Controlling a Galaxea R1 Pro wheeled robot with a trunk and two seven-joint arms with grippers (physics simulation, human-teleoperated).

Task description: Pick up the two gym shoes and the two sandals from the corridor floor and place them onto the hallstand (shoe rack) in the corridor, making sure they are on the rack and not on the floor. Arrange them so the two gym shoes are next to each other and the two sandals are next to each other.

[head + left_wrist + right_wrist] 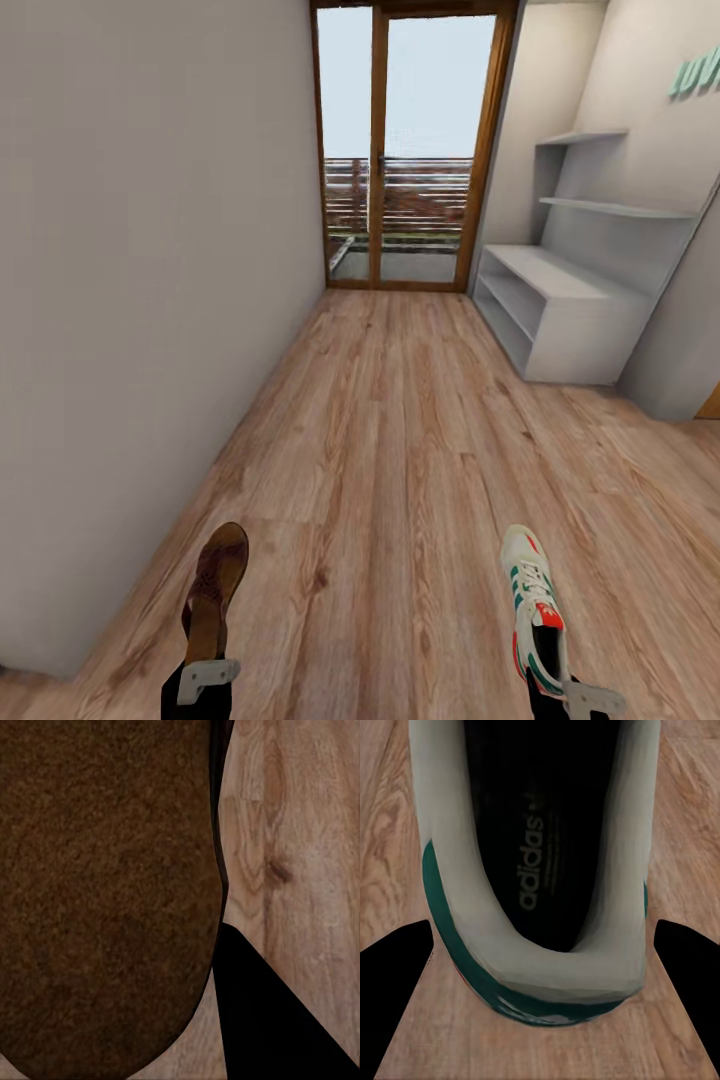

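One brown sandal (218, 585) sticks forward out of my left gripper (205, 678), which is shut on its heel end at the lower left of the head view. In the left wrist view the sandal (105, 900) is very close, beside one black finger (274, 1020). A white gym shoe (530, 610) with green stripes is held at its heel by my right gripper (572, 697), low on the right. The right wrist view looks into that gym shoe (540, 967), with black fingers (397, 997) on both sides of it. The grey hallstand (585, 290) stands ahead on the right.
Wood-plank corridor floor (400, 430) stretches ahead to a glass balcony door (405, 150). A plain wall (150, 300) runs along the left. Staggered grey wall shelves (610, 208) rise above the low bench.
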